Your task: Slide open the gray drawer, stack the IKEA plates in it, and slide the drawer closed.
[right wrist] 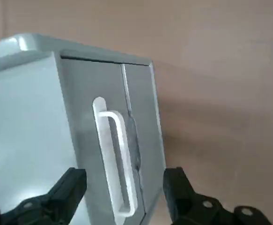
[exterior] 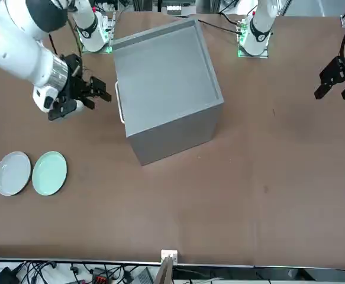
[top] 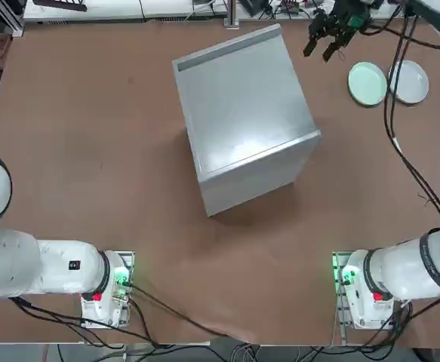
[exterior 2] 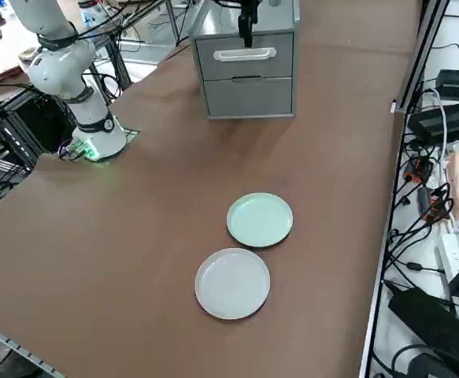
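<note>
Hovering wide-spread and empty, right tool (right wrist: 124, 187) facing the gray drawer's (right wrist: 108, 154) white handle (right wrist: 115, 161).

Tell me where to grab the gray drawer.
Grip the white bar handle on the upper drawer, coming straight at the cabinet's front. The bar stands off the panel, so the open right gripper can straddle it crosswise.

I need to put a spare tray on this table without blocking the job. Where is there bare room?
Bare: the wide tabletop left of the gray cabinet, and the strip between it and the arm bases. Crowded: the far right corner, where the open right end effector faces the drawer handle near the mint plate and white plate.
</note>
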Controlling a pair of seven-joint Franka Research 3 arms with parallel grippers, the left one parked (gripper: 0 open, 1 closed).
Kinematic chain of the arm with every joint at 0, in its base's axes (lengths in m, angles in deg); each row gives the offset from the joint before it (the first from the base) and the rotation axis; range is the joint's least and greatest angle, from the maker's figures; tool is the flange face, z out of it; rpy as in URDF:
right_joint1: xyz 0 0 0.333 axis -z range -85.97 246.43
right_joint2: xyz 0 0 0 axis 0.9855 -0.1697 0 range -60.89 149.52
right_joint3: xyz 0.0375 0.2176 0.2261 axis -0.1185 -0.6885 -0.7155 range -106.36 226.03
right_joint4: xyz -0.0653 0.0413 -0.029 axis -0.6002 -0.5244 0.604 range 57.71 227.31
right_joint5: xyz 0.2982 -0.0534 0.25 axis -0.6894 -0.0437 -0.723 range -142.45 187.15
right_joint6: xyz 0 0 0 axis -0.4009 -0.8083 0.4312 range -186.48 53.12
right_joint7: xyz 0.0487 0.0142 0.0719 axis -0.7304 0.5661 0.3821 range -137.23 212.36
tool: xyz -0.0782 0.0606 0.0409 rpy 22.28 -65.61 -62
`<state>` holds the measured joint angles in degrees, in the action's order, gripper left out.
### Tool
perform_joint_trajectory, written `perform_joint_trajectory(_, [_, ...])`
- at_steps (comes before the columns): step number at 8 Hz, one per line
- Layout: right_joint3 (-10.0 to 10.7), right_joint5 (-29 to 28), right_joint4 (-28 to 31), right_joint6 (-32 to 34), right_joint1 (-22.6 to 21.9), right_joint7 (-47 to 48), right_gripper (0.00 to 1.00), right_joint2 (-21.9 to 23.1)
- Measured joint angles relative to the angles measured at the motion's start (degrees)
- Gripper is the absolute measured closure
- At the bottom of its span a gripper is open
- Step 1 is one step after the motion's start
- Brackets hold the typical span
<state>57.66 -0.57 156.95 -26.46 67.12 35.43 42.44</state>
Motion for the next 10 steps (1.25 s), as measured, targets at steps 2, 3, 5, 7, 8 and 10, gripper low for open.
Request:
perform_joint_trajectory(2, [0.8, -2.0, 3.5, -0.8, 0.1, -7.1, 0.00, 0.0])
perform_joint_trajectory(3, [1.1, -4.0, 5.0, -1.9, 0.2, -9.6, 0.00, 0.0])
perform_joint_trajectory(5, [1.2, -5.8, 7.8, -5.0, 0.1, -12.0, 0.00, -0.1])
perform_joint_trajectory(7, [1.2, -7.2, 10.3, -8.1, 0.0, -15.1, 0.00, -0.2])
perform_joint_trajectory(8, [1.2, -8.6, 11.1, -8.7, -0.1, -17.1, 0.00, -0.4])
perform_joint_trajectory(10, [1.1, -10.0, 11.3, -9.1, -0.1, -18.5, 0.00, -1.4])
